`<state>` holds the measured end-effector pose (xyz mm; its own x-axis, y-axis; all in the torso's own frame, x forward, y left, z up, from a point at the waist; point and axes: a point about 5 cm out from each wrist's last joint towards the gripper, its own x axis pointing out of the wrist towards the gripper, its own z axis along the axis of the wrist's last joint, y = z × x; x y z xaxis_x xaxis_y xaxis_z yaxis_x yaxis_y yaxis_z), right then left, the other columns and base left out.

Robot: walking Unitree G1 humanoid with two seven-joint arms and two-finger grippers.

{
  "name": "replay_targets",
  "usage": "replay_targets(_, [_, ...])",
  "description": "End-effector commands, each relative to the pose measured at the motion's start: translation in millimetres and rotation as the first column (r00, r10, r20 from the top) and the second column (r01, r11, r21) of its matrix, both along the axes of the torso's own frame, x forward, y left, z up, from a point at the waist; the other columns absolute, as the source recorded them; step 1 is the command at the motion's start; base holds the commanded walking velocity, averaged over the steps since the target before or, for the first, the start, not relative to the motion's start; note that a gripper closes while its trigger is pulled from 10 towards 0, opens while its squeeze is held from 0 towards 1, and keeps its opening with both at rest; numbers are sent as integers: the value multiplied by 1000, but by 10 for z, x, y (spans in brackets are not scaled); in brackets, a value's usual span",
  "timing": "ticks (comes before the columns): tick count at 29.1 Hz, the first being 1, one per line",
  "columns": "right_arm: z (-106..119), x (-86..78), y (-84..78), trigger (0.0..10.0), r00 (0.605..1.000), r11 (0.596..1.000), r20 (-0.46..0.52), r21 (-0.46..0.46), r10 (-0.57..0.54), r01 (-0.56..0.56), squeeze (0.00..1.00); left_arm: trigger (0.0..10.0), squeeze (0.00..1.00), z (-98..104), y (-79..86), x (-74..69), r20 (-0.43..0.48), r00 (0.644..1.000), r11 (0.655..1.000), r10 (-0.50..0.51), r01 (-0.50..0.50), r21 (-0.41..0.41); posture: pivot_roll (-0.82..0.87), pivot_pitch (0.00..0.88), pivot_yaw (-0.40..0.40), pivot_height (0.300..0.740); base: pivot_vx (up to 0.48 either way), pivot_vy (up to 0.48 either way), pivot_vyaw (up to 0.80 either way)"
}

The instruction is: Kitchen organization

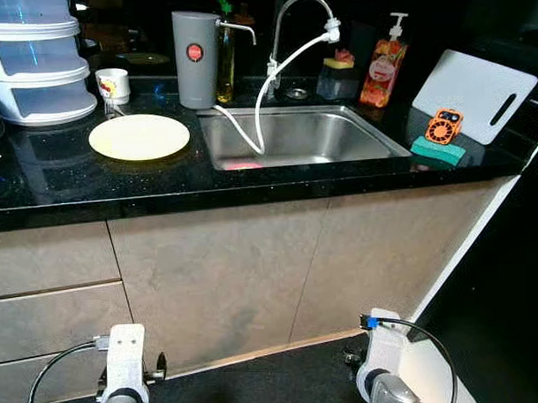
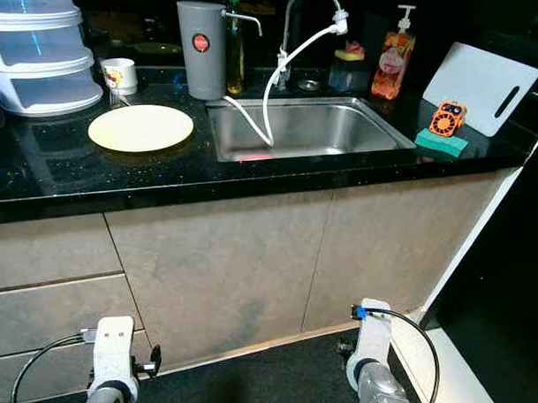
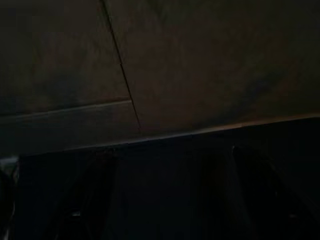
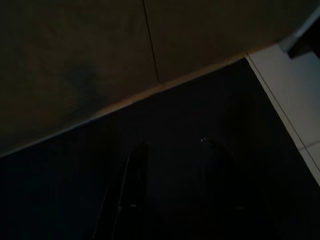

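This is a home kitchen. A black speckled countertop (image 1: 56,187) runs over beige cabinet fronts (image 1: 218,274) with drawers at the left, and a stainless steel sink (image 1: 293,134) is set into it beneath a curved tap (image 1: 289,15) with a white hose. Around the sink stand a grey canister (image 1: 196,60), a bottle of oil (image 1: 225,57), a soap dispenser (image 1: 383,60), a white cutting board (image 1: 473,93) and a green sponge (image 1: 437,150). A pale round plate (image 1: 139,137), a small mug (image 1: 113,85) and stacked white storage containers (image 1: 36,59) sit at the left
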<state>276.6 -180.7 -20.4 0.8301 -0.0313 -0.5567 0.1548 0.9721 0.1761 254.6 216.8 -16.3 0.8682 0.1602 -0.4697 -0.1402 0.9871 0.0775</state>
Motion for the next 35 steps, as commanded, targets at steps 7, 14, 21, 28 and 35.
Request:
replay_targets(7, [-227, -222, 52, 10000, 981, 999, -192, -35, 8, -15, 0, 10000, 0, -57, 171, -35, -100, 988, 992, 122, -123, -1, 37, 27, -75, 740, 0, 0, 0])
replay_targets(14, [-320, -341, 77, 10000, 968, 1000, -252, -20, 5, -11, 0, 10000, 0, -80, 262, -56, -136, 988, 996, 75, -68, 50, 11, 50, -37, 740, 0, 0, 0])
replay_targets(21, [-351, -399, -24, 10000, 959, 999, -285, -43, -1, -11, 0, 10000, 0, -175, 81, -95, -188, 982, 999, 12, -4, 44, 6, 77, -54, 740, 0, 0, 0])
replay_targets(28, [-331, -375, -56, 10000, 959, 998, -285, -59, 13, -31, 0, 10000, 0, -195, -18, -117, -148, 988, 999, 40, -41, -3, -4, 105, -61, 740, 0, 0, 0])
replay_targets(35, [-332, -367, -15, 10000, 957, 998, -289, -59, 8, -26, 0, 10000, 0, -187, 91, -116, -174, 982, 997, 74, -70, 26, 12, 100, -43, 740, 0, 0, 0])
